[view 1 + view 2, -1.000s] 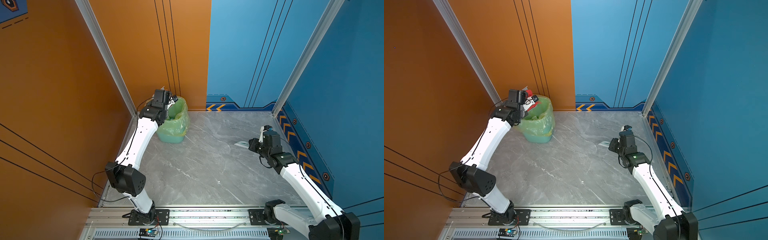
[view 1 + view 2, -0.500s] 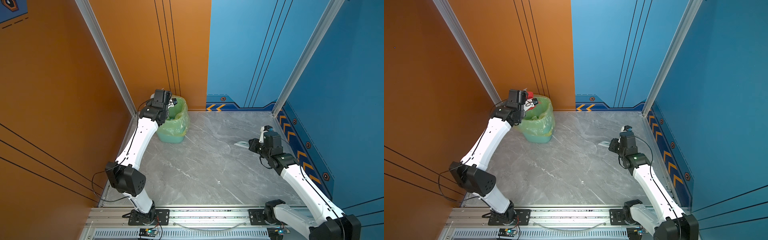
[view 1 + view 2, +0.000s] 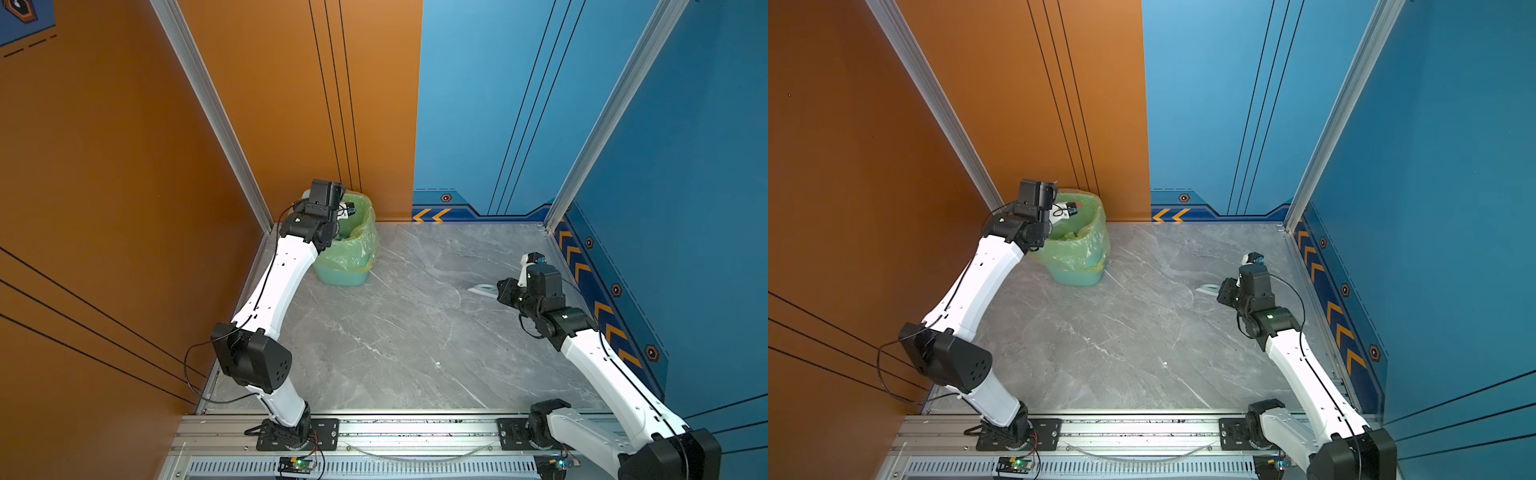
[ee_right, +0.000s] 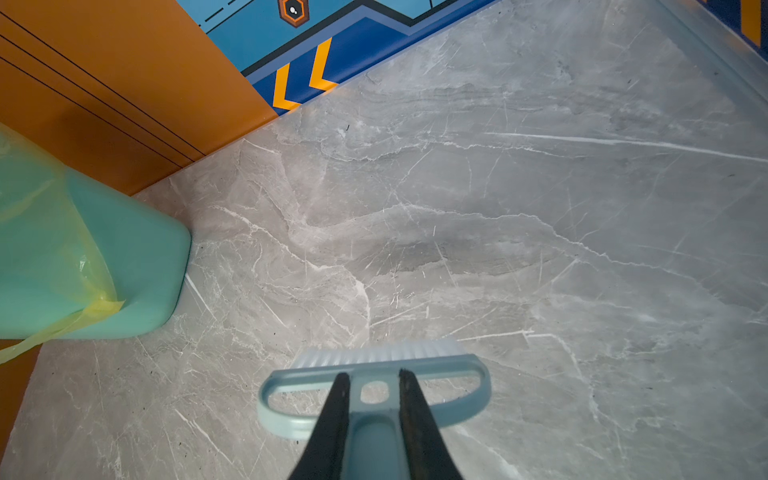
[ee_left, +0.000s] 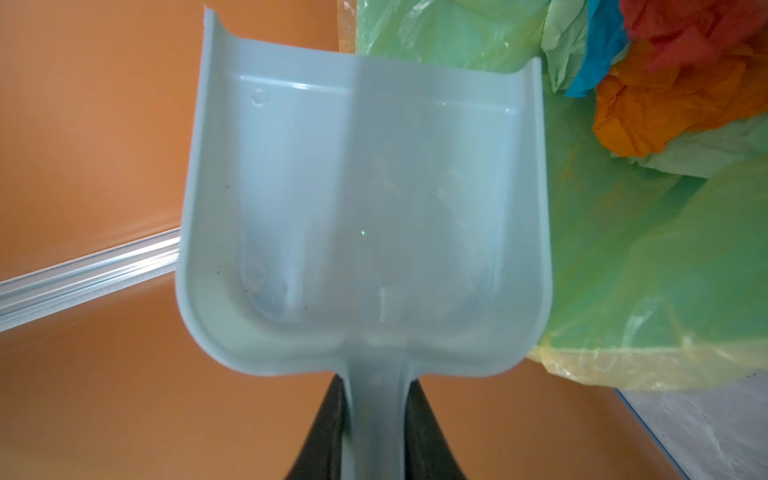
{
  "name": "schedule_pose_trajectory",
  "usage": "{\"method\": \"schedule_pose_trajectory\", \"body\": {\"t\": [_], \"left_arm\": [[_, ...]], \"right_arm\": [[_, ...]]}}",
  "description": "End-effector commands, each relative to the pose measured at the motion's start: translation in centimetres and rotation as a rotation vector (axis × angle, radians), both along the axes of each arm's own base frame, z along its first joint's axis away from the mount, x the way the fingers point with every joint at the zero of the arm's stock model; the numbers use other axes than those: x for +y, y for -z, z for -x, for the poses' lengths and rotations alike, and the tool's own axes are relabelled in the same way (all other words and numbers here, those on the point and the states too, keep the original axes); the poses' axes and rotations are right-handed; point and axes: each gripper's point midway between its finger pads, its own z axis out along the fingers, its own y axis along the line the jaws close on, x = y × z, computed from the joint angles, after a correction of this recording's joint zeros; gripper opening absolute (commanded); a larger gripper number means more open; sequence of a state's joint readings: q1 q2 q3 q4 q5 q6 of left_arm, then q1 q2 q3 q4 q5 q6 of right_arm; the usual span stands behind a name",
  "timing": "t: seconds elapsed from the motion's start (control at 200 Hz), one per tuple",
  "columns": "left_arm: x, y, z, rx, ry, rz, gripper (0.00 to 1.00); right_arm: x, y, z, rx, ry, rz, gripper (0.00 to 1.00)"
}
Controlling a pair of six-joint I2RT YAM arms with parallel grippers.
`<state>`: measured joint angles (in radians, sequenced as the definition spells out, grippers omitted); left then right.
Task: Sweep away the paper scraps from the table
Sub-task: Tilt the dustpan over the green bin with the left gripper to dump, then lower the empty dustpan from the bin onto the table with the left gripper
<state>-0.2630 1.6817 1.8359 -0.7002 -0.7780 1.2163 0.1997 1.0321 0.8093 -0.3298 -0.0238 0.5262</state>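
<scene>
The red scraps that showed on the tipped dustpan a second ago are gone from above the bin, and the left arm has barely shifted at the bin's rim. The left gripper (image 5: pixel 376 382) is clamped on the handle of the grey-blue dustpan (image 5: pixel 365 208), whose pan is bare. The paper scraps (image 5: pixel 648 112), red, orange, blue and pale green, lie inside the green bag-lined bin (image 3: pixel 353 249) in the far left corner of the table (image 3: pixel 415 332). The right gripper (image 4: pixel 372 382) is closed on the handle of the brush (image 4: pixel 374 361), well apart from the bin.
</scene>
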Motion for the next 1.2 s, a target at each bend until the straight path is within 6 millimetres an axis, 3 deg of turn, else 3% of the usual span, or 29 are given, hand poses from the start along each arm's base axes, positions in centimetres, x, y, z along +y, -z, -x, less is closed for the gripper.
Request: {"method": "schedule_pose_trajectory", "body": {"t": [0.0,0.24,0.681,0.926,1.196], "left_arm": [[0.2,-1.8,0.8,-0.041,-0.003,0.000,0.00],[-0.5,-4.0,1.4,-0.142,0.009,0.119,0.00],[-3.7,-7.8,3.6,-0.330,0.113,0.525,0.00],[-4.4,-8.4,4.5,-0.435,0.086,0.644,0.00],[-7.5,-7.4,6.6,-0.441,0.124,0.743,0.00]], "right_arm": [[-0.1,-0.2,0.0,-0.017,0.010,-0.023,0.00],[-0.1,-0.4,0.1,-0.023,0.009,-0.022,0.00],[-0.4,-0.8,0.6,-0.028,0.015,-0.018,0.00],[-0.6,-1.4,1.0,-0.036,0.017,-0.012,0.00],[-0.8,-2.0,1.3,-0.040,0.023,-0.009,0.00]]}}
